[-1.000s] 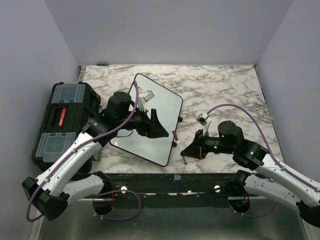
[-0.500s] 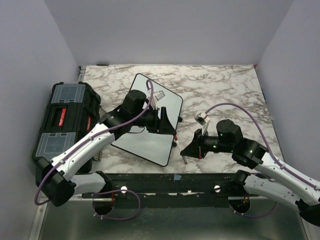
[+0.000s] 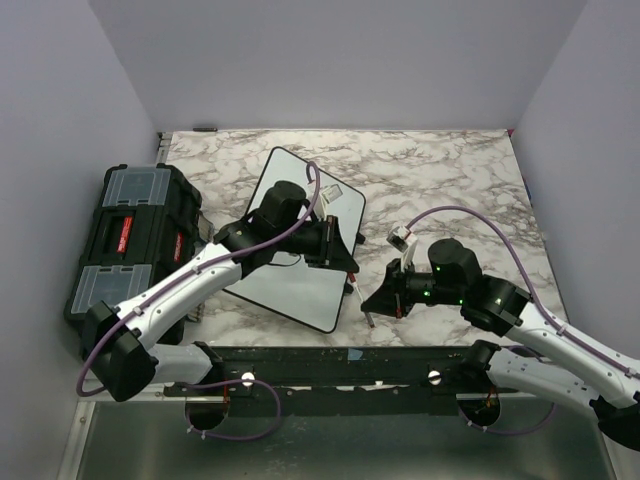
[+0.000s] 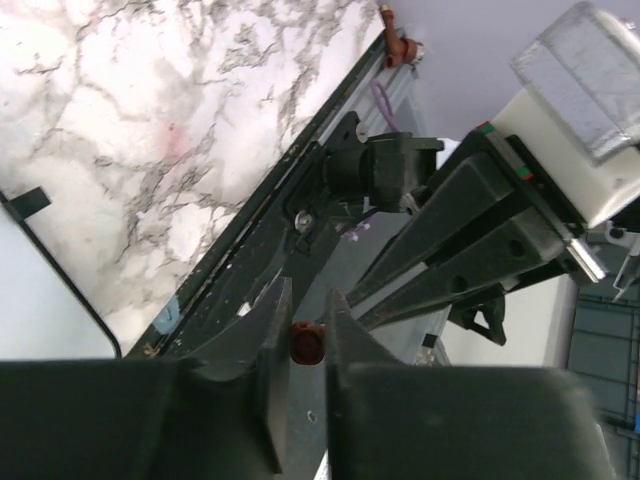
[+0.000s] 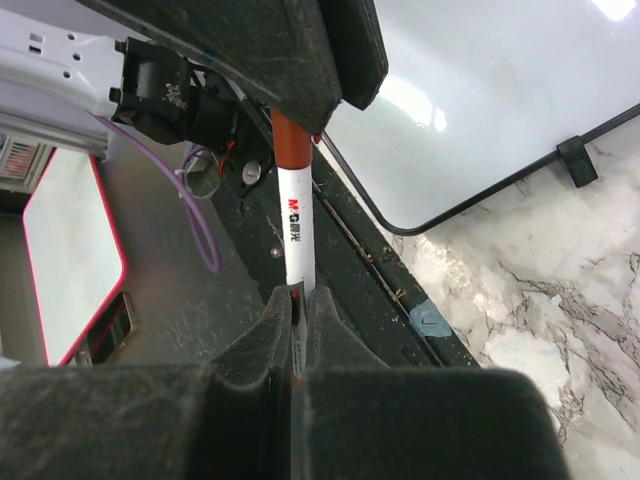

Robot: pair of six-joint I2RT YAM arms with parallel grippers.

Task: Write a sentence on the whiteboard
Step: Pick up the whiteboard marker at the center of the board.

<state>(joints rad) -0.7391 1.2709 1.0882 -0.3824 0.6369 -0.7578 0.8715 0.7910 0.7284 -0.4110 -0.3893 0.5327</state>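
Note:
The whiteboard (image 3: 300,270) lies tilted on the marble table, partly under my left arm; its white face also shows in the upper right of the right wrist view (image 5: 480,100). No sentence shows on the parts I can see. My right gripper (image 3: 372,300) (image 5: 298,300) is shut on the white barrel of a marker (image 5: 297,235) near the board's front right corner. The marker's red cap (image 5: 291,140) (image 4: 306,343) sits between the fingers of my left gripper (image 3: 350,268) (image 4: 307,325), which is shut on it from the other side.
A black toolbox (image 3: 125,240) with clear lid compartments stands at the table's left edge. A black rail (image 3: 350,365) runs along the near edge by the arm bases. Lilac walls close in the table at the back and sides.
My left arm has swung right across the whiteboard to the marker, and its jaws have closed from wide open onto the red cap. The right arm has held the marker still.

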